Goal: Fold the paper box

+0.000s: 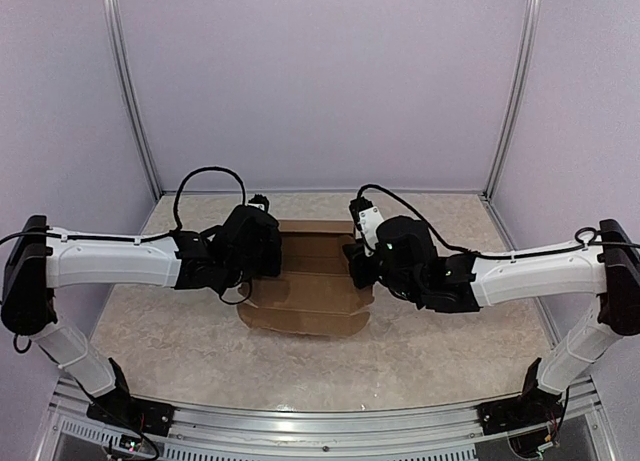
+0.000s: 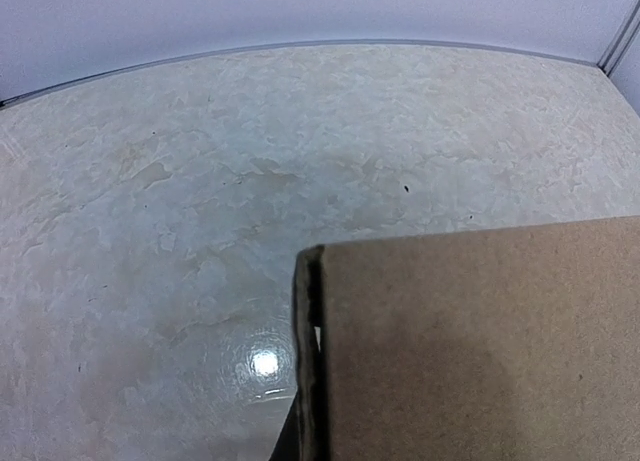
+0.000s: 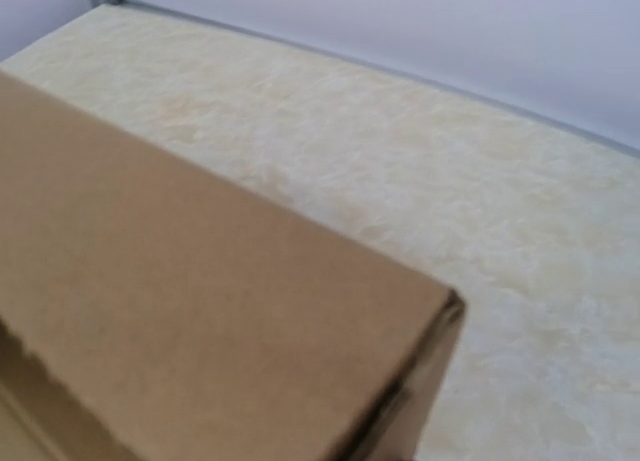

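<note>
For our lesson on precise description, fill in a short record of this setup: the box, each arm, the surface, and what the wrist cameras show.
Table: pale marbled surface
Paper box: brown cardboard, lying low at the table's middle, creased panels showing
Left arm: reaches in to the box's left edge
Right arm: reaches in to the box's right edge
Wrist views: a cardboard panel fills much of each, close up
Fingers: open or shut cannot be told in any view

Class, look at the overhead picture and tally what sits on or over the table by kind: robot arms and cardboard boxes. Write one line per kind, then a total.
Robot arms: 2 (left arm, right arm)
Paper box: 1
Total: 3
</note>
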Available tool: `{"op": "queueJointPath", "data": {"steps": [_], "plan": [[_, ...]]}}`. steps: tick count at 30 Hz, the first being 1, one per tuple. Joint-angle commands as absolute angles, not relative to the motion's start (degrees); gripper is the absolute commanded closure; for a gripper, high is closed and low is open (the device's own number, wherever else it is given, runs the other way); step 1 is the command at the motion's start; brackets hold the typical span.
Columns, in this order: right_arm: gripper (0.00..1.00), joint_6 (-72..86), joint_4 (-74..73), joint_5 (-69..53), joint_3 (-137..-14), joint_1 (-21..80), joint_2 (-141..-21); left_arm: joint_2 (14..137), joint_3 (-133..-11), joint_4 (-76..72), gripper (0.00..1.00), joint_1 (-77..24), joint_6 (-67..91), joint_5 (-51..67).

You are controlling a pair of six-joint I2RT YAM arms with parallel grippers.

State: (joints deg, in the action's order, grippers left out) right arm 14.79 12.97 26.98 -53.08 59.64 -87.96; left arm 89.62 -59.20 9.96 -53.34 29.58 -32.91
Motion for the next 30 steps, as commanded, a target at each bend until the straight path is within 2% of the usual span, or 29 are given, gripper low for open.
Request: {"op": "queueJointPath", "data": {"steps": [1, 7, 21, 23, 27, 30], "plan": [[0.73, 14.7, 15.4, 33.2, -56.3, 62.0, -91.2, 90.4, -61.6, 9.2, 1.0, -54.2, 31.0, -31.9], [0.76, 14.6, 18.2, 38.7, -57.3, 63.7, -93.9, 90.1, -61.4, 9.3, 1.0, -54.2, 31.4, -32.2], [0.78, 14.5, 22.0, 42.0, -60.7, 63.9, -100.2, 89.4, -61.4, 9.4, 1.0, -54.4, 31.5, -31.9], [0.8, 14.3, 22.7, 42.0, -61.2, 63.9, -100.9, 89.2, -61.5, 9.6, 1.0, -54.4, 31.5, -31.9], [1.0, 14.0, 24.0, 41.6, -61.9, 63.9, -102.0, 89.1, -61.6, 9.8, 1.0, -54.4, 32.0, -32.1], [1.0, 14.0, 25.4, 41.5, -61.8, 64.1, -102.3, 89.1, -61.7, 9.9, 1.0, -54.4, 32.5, -32.2]]}}
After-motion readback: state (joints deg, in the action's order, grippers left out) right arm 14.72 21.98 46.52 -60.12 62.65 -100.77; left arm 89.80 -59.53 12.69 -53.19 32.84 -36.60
